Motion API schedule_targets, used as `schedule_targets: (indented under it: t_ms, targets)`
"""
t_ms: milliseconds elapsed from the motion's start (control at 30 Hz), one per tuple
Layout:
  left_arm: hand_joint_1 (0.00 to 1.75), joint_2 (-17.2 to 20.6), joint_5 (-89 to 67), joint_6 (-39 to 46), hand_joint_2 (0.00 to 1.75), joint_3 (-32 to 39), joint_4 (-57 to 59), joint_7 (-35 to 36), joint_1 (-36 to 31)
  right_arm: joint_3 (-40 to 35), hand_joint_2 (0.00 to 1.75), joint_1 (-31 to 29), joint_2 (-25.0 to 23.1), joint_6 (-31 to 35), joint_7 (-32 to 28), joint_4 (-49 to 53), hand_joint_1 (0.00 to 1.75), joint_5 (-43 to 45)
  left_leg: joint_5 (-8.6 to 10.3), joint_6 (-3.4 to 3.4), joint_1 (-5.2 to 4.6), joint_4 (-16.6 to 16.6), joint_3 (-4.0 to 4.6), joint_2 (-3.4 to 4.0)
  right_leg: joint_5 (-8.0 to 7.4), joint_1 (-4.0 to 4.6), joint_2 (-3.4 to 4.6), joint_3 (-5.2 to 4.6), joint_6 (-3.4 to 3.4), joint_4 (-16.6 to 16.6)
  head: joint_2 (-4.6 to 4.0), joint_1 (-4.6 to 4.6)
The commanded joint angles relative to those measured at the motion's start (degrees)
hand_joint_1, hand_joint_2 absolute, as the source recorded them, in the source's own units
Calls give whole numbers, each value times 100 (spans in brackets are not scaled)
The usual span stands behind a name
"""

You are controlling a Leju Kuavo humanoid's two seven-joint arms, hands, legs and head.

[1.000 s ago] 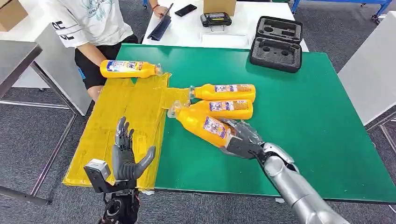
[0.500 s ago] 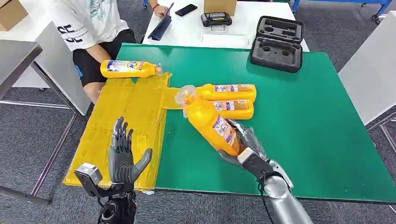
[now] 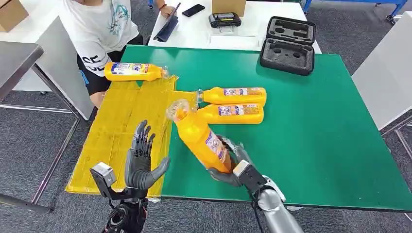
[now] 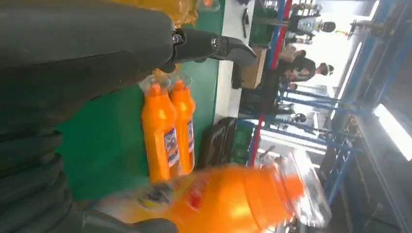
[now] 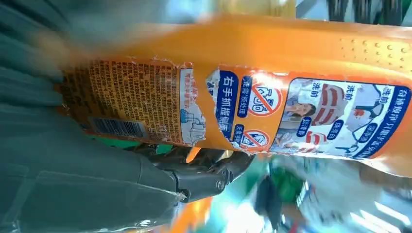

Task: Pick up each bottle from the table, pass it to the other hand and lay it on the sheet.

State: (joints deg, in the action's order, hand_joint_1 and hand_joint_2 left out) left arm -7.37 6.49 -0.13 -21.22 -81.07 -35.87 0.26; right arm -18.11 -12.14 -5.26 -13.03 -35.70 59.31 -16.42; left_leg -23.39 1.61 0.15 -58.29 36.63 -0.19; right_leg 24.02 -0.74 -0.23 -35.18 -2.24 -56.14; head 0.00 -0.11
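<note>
On the held bottle (image 5: 252,92), "右手抓握请" label (image 5: 227,109)

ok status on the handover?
Right hand grips lifted bottle by its base. Left hand open, apart from it. Nothing between them; one bottle at sheet's far edge.

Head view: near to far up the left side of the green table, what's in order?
Left hand open with fingers raised → yellow sheet → bottle lying at the sheet's far edge → seated person in a white shirt.
</note>
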Motion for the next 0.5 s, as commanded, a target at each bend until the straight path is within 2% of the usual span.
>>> schedule_targets:
  t_ms: [33, 267, 300, 333, 467, 500]
  targets:
    - [0, 75, -59, -139, 175, -195, 565, 113, -222, -537, 175, -521, -394, 5, -179, -1712, 175, 94, -8, -9, 5, 11, -36, 9, 7, 5, 7, 32, 10, 9, 0, 0]
    - [0, 99, -55, -294, 175, -257, 729, 165, -284, -709, 175, -488, -422, -122, -171, -1841, 173, 163, -4, -5, 1, 7, -21, 3, 5, 0, 0, 20, 6, 6, 0, 2]
    - [0, 92, -55, -299, 175, -262, 753, 164, -295, -776, 175, -505, -446, -84, -176, -1921, 175, 135, -20, -11, 4, 8, -60, 8, 18, 4, 6, 58, 14, 9, 0, 5]
    - [0, 80, -72, -282, 175, -267, 763, 156, -308, -878, 175, -530, -472, -96, -205, -2001, 175, 130, -9, -8, 4, 7, -34, 7, 8, 3, 5, 32, 9, 7, 0, 2]
    - [0, 85, -45, -271, 175, -316, 717, 213, -329, -1160, 175, -605, -540, -55, -205, -2175, 175, 54, -4, -6, 1, 5, -16, 2, 5, 0, 0, 15, 7, 4, 0, 2]
    - [0, 94, -28, -269, 175, -322, 720, 226, -322, -1186, 175, -624, -551, -43, -206, -2190, 175, 51, -11, -10, 5, 5, -35, 6, 11, 4, 3, 33, 12, 4, 0, 5]
